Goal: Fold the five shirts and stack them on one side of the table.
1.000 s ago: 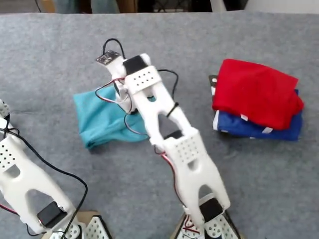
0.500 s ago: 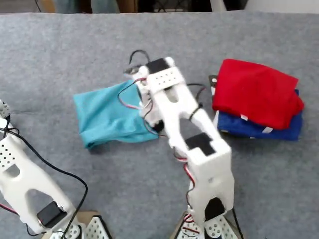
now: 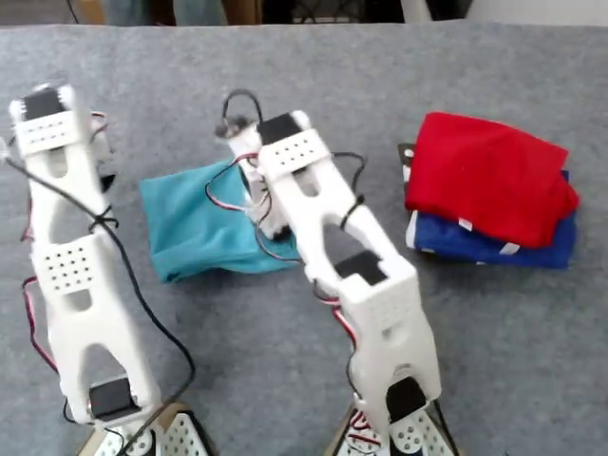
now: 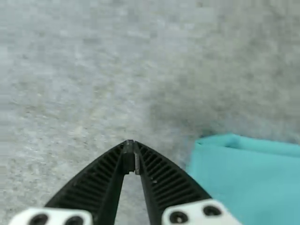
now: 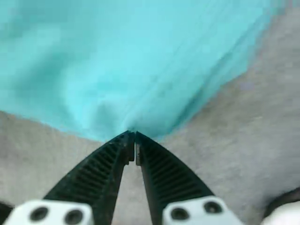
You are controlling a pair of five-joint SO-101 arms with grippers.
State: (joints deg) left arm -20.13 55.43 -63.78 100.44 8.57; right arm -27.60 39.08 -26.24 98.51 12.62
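Well apart from the teal shirt (image 3: 204, 228), the red shirt (image 3: 484, 176) stacked on the blue shirt (image 3: 494, 242) looks done, while the teal one seems half-folded, its edge lying free under the closed right pincer (image 5: 131, 137), the left pincer (image 4: 130, 147) closed empty beside it.

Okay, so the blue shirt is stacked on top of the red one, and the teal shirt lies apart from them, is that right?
Not quite. The high view shows the red shirt on top of the blue shirt, not under it. The teal shirt does lie apart from them.
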